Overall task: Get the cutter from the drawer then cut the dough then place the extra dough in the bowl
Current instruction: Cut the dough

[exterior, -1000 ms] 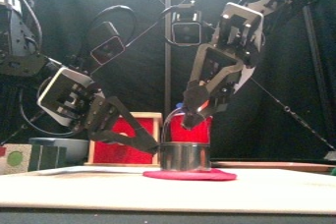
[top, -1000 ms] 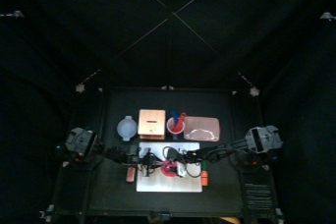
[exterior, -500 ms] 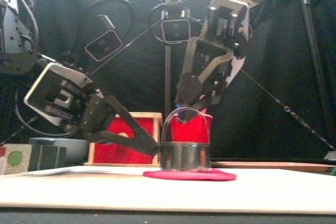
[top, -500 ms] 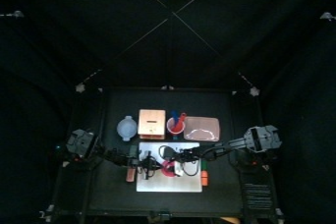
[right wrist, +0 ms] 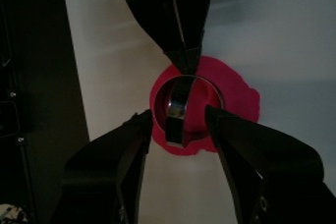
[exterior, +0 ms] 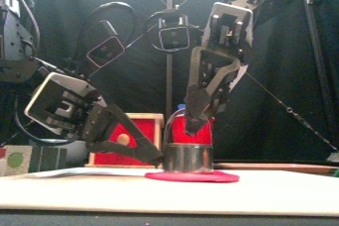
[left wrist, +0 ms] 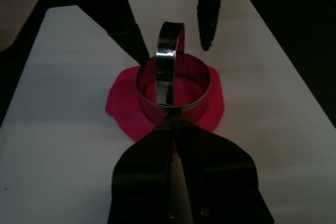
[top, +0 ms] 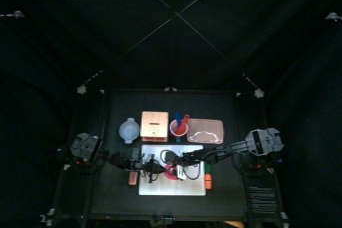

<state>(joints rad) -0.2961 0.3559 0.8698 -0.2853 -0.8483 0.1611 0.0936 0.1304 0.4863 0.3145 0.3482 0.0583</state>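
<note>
The round metal cutter (exterior: 189, 157) stands upright on the flat pink-red dough (exterior: 192, 176), which lies on the white cutting board (left wrist: 276, 81). My left gripper (left wrist: 171, 130) reaches in low from the left, shut on the near wall of the cutter (left wrist: 178, 81). Over the cutter (right wrist: 178, 110) hangs my right gripper (right wrist: 180, 115), open, one jaw on either side of the ring. From the front the right gripper (exterior: 196, 121) sits just above the cutter's rim. The dough (right wrist: 217, 100) shows all round the cutter.
Behind the board stand the wooden box (top: 155, 125) with its red drawer front (exterior: 133, 141), the blue-grey bowl (top: 128, 129) to its left, the red cup (top: 181, 122) and the pink tray (top: 205, 129) to the right. Both arms crowd the board's middle.
The right gripper rose a little, then came down again over the cutter. The left arm sank slightly. The cutter and the dough stayed in place.
</note>
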